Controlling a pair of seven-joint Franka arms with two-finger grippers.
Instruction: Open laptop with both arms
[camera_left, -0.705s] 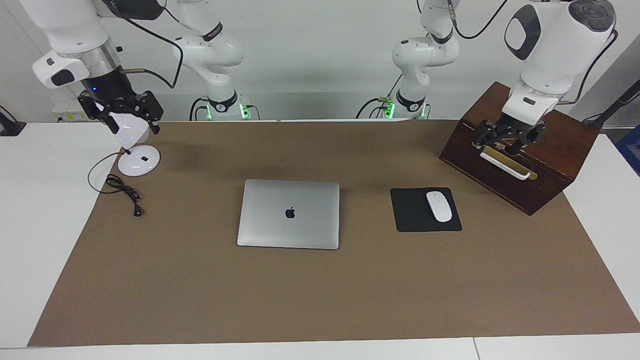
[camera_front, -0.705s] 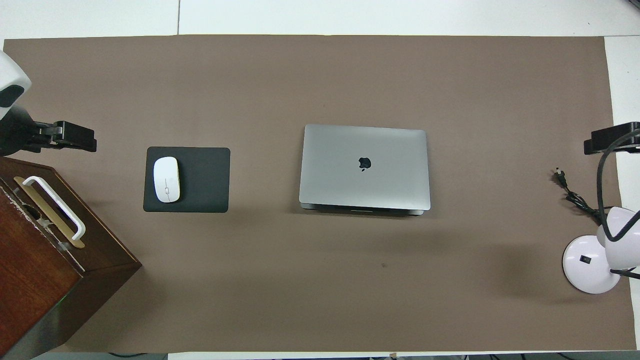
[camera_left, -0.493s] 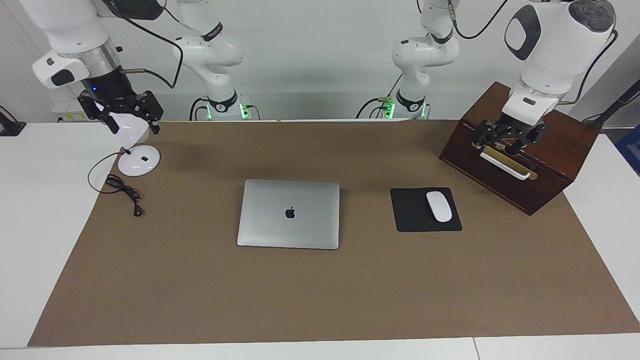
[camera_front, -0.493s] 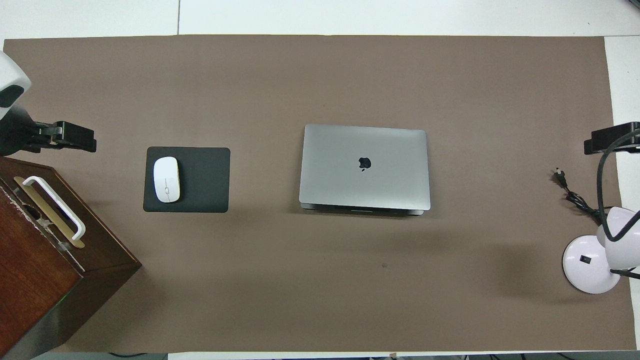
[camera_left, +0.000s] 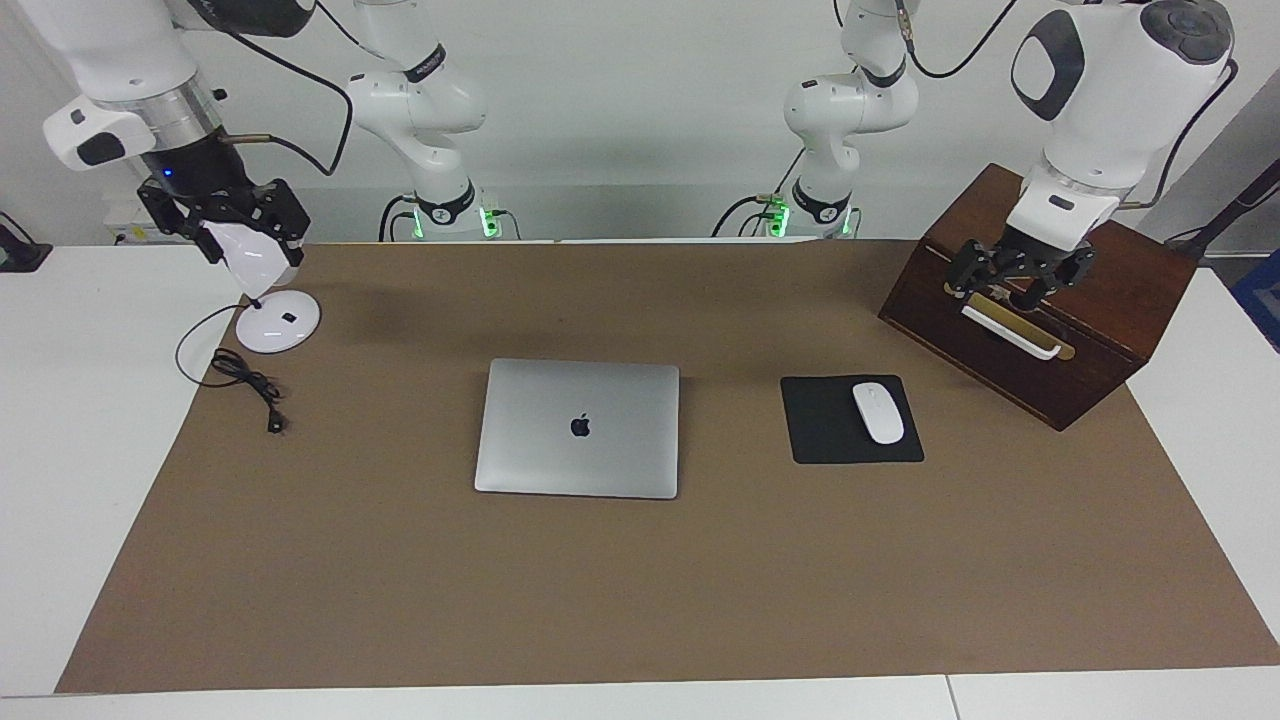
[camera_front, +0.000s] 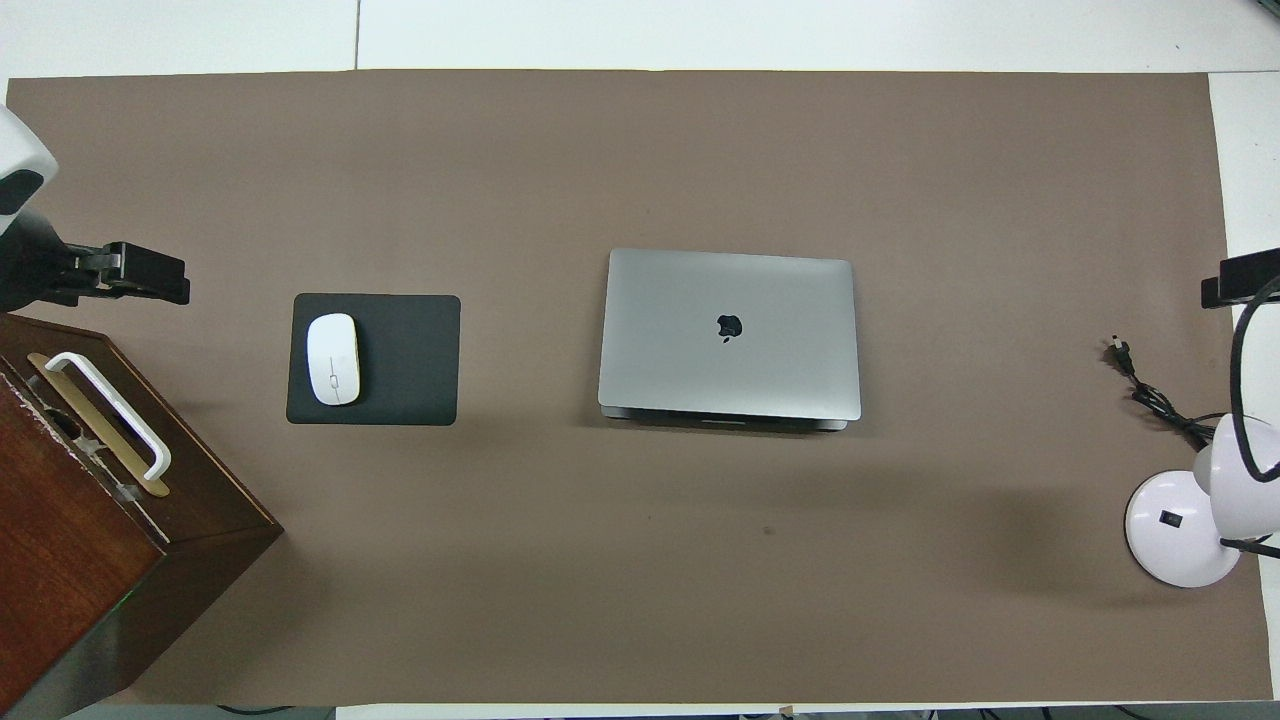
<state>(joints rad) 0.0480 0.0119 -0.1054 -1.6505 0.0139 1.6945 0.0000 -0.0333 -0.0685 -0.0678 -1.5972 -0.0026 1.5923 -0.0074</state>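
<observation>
Laptop (camera_left: 577, 428) lies shut and flat at the middle of the brown mat (camera_left: 640, 580), between my two arms and well apart from both grippers. Its silver lid faces up, and the only mark I can read on it is a dark apple logo (camera_left: 580, 426) at the centre.

My left arm bends down from a large white elbow, its wrist pointing at the table. The left gripper (camera_left: 1020, 275) hangs over the sloping face of a dark wooden box (camera_left: 1100, 330), just by the box's white handle (camera_left: 1008, 333). It is wide open.

My right arm also drops steeply, silver wrist ring above a black hand with a small blue light. The right gripper (camera_left: 222, 225) hangs over the head of a white desk lamp (camera_left: 278, 322) at the right arm's end of the table (camera_left: 80, 400). It is wide open too.

A black mouse pad (camera_left: 825, 425) with a white mouse (camera_left: 877, 412) on it sits beside the laptop, toward the left arm's end. A black cable (camera_left: 245, 385) trails from the lamp, farther from the robots than the lamp's base.
</observation>
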